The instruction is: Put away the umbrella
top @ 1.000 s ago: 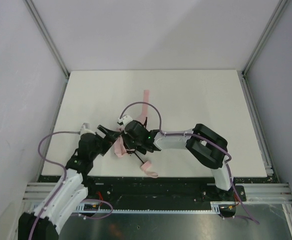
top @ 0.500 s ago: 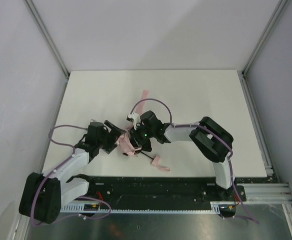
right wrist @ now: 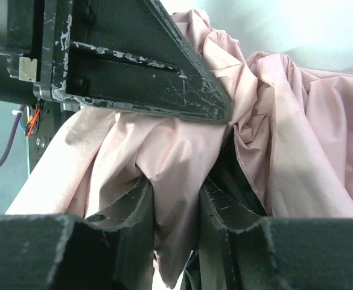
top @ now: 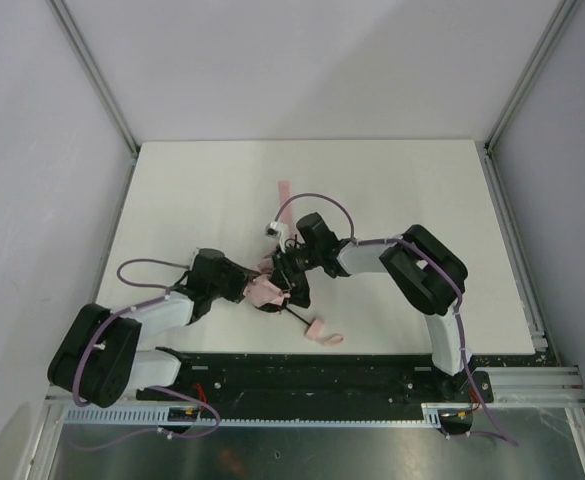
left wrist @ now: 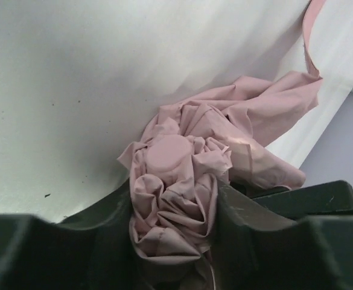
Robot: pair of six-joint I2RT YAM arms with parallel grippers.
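The umbrella (left wrist: 170,163) sits bunched between the two pincers: the left pincer (left wrist: 175,202) squeezes the crumpled canopy, the right pincer (right wrist: 175,196) pinches a fold of it. Best to gather loose fabric tight against the shaft (top: 294,316) before lifting; bare desk (top: 392,190) opens beyond both pincers, its near edge close behind them

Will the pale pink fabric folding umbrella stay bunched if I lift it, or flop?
The pale pink fabric folding umbrella looks crumpled and loose, so it will probably sag and unfurl. Its thin dark shaft seems stiff, so the small pink handle may swing.
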